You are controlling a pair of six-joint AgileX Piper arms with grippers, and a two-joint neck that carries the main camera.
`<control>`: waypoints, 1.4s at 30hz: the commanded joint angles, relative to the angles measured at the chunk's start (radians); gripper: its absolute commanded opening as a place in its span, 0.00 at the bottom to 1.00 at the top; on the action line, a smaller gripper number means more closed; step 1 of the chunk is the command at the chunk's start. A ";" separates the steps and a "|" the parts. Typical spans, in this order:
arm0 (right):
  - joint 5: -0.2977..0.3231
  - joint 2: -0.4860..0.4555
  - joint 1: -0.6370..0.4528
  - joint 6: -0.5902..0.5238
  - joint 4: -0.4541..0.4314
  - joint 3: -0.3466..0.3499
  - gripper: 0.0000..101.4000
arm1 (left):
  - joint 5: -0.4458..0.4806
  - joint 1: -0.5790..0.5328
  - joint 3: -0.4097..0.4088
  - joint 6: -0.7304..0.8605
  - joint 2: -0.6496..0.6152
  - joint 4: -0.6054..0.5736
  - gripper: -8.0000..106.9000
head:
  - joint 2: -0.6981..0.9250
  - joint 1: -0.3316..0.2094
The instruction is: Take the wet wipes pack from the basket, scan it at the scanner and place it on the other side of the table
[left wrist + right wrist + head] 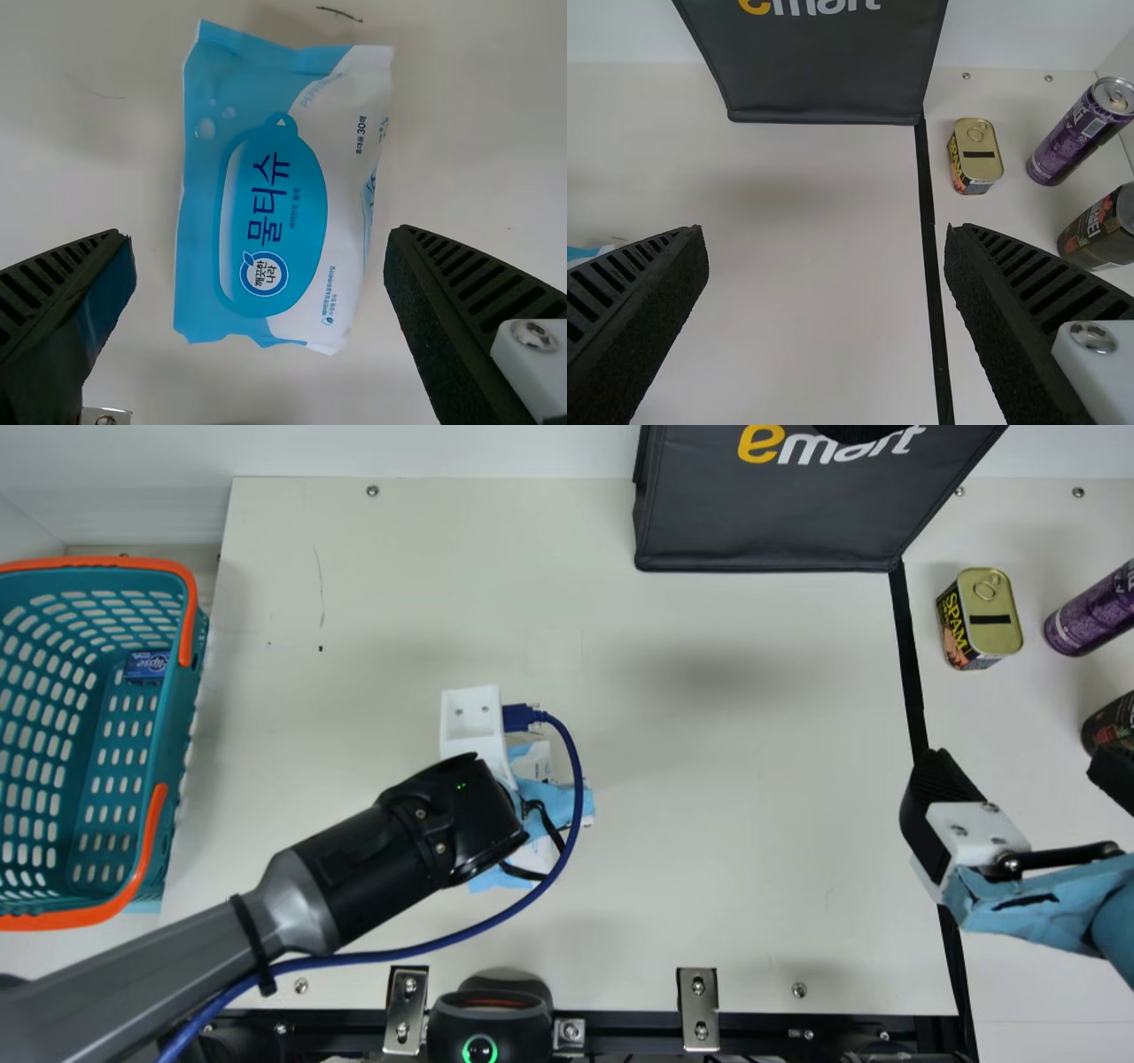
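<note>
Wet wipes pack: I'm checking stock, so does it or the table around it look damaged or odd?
The wipes pack lies face up with no visible tear or spill. What stands out is a thin dark mark on the table near it, perhaps a scratch.

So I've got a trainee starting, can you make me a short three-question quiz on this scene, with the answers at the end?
1. True or false: the wet wipes pack lies on the table, with the left gripper open above it.

2. Which of these is inside the teal basket?
A. A gold-topped tin
B. A small blue packet
C. A dark bag

3. Fill in the colour: a squat tin stands between the black strip and a ____ can.

Key: 1 true; 2 B; 3 purple.
</note>
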 commanded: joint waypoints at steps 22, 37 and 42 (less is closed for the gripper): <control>0.000 0.000 0.000 0.000 0.000 0.000 0.94 | -0.132 0.029 0.065 0.030 0.076 -0.031 0.85 | 0.000 -0.029; 0.000 0.000 0.000 0.000 0.000 0.000 0.94 | -0.173 0.041 0.082 0.045 0.090 -0.045 0.45 | 0.000 -0.029; 0.000 0.000 0.000 0.000 0.000 0.000 0.94 | -0.180 0.042 0.086 0.046 0.087 -0.042 0.16 | 0.000 -0.029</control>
